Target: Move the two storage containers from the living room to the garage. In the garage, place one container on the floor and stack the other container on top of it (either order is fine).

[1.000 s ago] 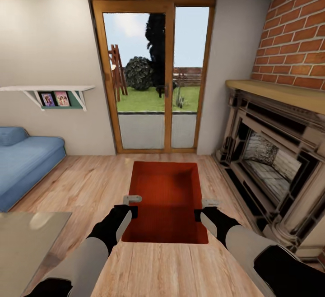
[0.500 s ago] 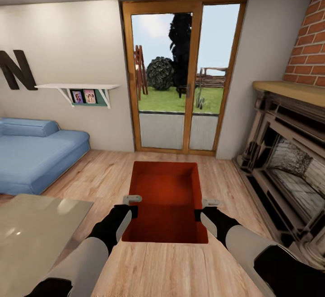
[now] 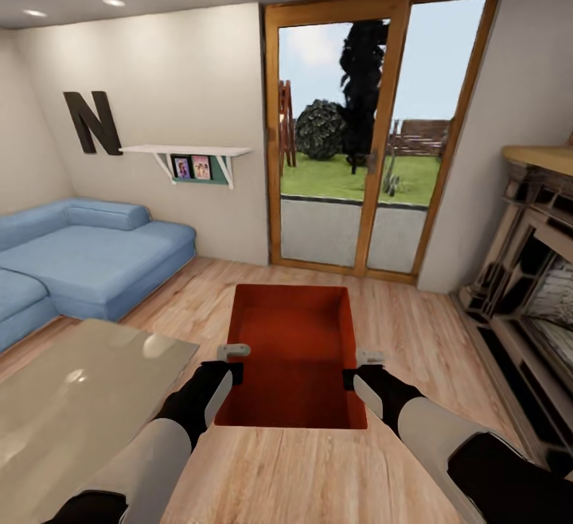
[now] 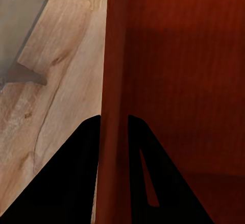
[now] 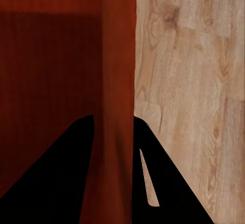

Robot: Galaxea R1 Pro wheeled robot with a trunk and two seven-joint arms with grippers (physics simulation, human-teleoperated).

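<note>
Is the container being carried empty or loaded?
Empty as far as visible: the head view looks straight into the open-topped storage container and shows only bare orange-red walls and bottom. Each gripper, left and right, clamps a side wall.

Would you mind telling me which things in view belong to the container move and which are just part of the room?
Part of the job:
- storage container, carried between both arms
- left gripper, clamped on one side wall
- right gripper, clamped on the opposite wall

Just lying about:
- blue sofa
- glass table
- wall shelf
- fireplace
- glazed door
</note>
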